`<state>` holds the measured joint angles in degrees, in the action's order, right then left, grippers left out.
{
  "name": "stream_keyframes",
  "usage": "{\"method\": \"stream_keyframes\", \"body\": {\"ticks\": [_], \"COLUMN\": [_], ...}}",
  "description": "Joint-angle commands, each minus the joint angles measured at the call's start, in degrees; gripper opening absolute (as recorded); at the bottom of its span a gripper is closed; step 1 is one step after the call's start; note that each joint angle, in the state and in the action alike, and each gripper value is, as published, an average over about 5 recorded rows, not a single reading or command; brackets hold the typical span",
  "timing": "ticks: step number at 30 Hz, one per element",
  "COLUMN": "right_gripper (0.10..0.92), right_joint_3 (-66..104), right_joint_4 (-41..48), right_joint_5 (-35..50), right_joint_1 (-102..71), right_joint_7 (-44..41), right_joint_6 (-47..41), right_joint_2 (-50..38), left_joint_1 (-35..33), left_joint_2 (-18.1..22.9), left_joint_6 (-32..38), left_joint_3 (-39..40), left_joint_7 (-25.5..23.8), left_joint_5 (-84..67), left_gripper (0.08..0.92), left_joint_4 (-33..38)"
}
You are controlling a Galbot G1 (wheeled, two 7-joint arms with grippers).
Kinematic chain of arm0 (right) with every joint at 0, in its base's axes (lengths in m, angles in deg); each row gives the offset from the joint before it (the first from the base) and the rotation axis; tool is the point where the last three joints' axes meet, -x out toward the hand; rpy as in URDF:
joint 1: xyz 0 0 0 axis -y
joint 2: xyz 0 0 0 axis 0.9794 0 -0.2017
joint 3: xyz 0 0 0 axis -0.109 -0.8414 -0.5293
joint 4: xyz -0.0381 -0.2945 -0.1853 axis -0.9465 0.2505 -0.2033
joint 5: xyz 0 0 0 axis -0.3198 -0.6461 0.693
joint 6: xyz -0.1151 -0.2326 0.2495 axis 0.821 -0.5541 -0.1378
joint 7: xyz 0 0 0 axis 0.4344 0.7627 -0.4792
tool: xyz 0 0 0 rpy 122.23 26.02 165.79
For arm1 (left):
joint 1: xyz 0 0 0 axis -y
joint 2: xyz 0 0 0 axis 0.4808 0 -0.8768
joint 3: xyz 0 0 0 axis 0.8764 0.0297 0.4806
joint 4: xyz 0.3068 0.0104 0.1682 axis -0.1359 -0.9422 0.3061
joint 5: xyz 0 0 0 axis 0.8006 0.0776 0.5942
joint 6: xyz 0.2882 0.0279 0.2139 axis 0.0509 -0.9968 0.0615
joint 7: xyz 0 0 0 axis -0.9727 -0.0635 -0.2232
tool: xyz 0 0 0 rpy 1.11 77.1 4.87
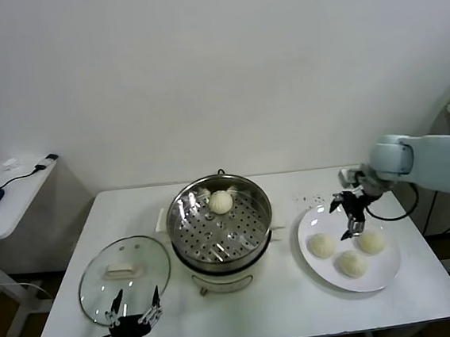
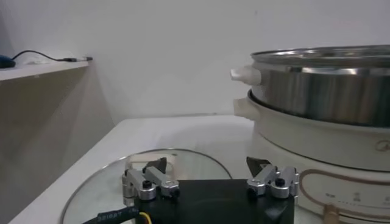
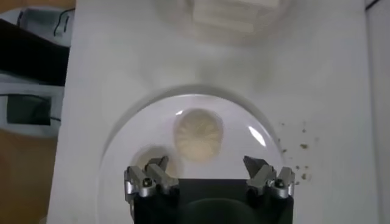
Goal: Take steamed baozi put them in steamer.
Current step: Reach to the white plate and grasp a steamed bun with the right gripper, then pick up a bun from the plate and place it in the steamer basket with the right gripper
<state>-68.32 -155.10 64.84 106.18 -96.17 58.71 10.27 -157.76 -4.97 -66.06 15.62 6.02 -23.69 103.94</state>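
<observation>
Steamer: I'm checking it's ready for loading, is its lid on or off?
Off: the steamer stands open, and the glass lid lies flat on the table beside it.

My steamer (image 1: pixel 220 221) is shiny polished metal with a perforated tray, on a smooth cream plastic base. The lid (image 1: pixel 124 269) is clear glossy glass. The baozi (image 1: pixel 322 245) look matt and doughy on a glossy white plate (image 1: pixel 383 277); the desk (image 1: pixel 302 308) is matt white.

My right hand (image 3: pixel 208 175) is hiding part of one baozi (image 3: pixel 153 163) in its wrist view, the steamer (image 3: pixel 234 13) is blurring out at the edge, and my left hand (image 1: pixel 133 310) is covering the lid's (image 1: pixel 123 266) rim.
</observation>
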Motion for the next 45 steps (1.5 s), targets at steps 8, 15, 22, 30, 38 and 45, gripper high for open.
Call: {"method": "stream_keyframes", "body": {"ticks": [8, 15, 22, 30, 38, 45], "right_gripper": [0.823, 0.744, 0.597, 0.552, 0.551, 0.551], "right_joint_3": [9.87, 9.91, 11.02, 6.83, -4.00, -3.67], "right_joint_4": [6.33, 7.31, 7.47, 3.64, -2.35, -9.49], "right_joint_5": [-2.09, -4.07, -4.74, -4.04, 6.86, 20.00], "right_joint_1": [-13.30, -13.46, -13.69, -4.31, 19.91, 32.26], "right_joint_7": [3.31, 2.72, 2.56, -0.60, -5.39, -4.09], "right_joint_6": [-6.00, -5.97, -5.77, -4.18, -2.27, -6.41], "right_joint_2": [4.30, 4.97, 5.10, 2.68, 3.65, 10.11], "left_joint_1": [-0.18, -0.16, -0.12, -0.40, -0.51, -0.25], "left_joint_2": [-0.03, 0.06, 0.05, 0.08, -0.04, -0.20], "left_joint_6": [-0.16, -0.15, -0.20, -0.27, -0.23, -0.25], "left_joint_3": [-0.14, -0.16, -0.20, -0.17, 0.01, 0.33], "left_joint_7": [-0.04, -0.02, 0.00, 0.00, 0.01, -0.01], "left_joint_5": [0.08, 0.03, -0.02, 0.01, -0.03, 0.02], "left_gripper": [0.823, 0.823, 0.823, 0.823, 0.823, 0.823], "left_joint_4": [0.15, 0.07, 0.22, 0.80, 1.42, 1.56]}}
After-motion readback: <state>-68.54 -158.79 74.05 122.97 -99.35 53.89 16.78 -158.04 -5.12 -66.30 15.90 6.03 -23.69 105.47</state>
